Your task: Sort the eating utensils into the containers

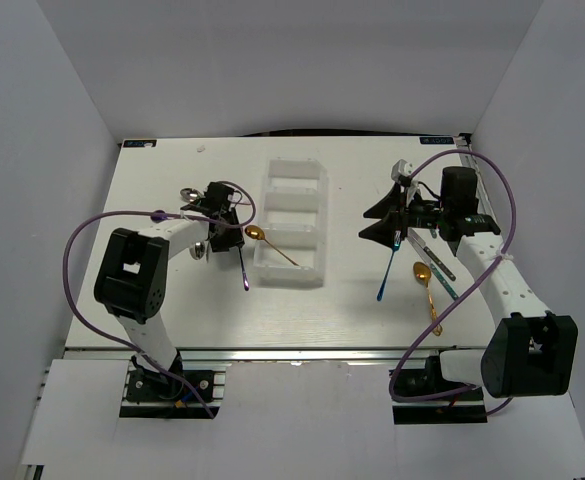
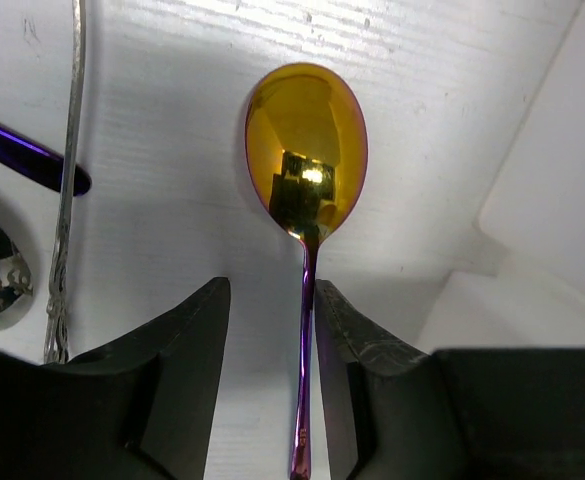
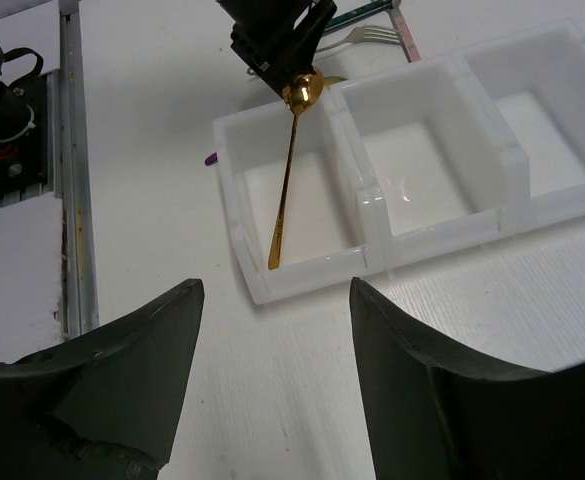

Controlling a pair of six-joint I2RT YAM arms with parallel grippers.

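L pincer [image 2: 271,305] half open astride gold spoon [image 2: 307,150] handle, one finger on it; R pincer [image 3: 275,292] wide, empty.

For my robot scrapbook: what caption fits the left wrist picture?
Gold spoon, handle between the left gripper's open jaws, white tray alongside.

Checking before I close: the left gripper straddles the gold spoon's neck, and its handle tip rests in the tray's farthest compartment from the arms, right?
No. The left gripper does straddle the gold spoon's neck, but its handle tip rests on the table outside the tray, as the top external view shows.
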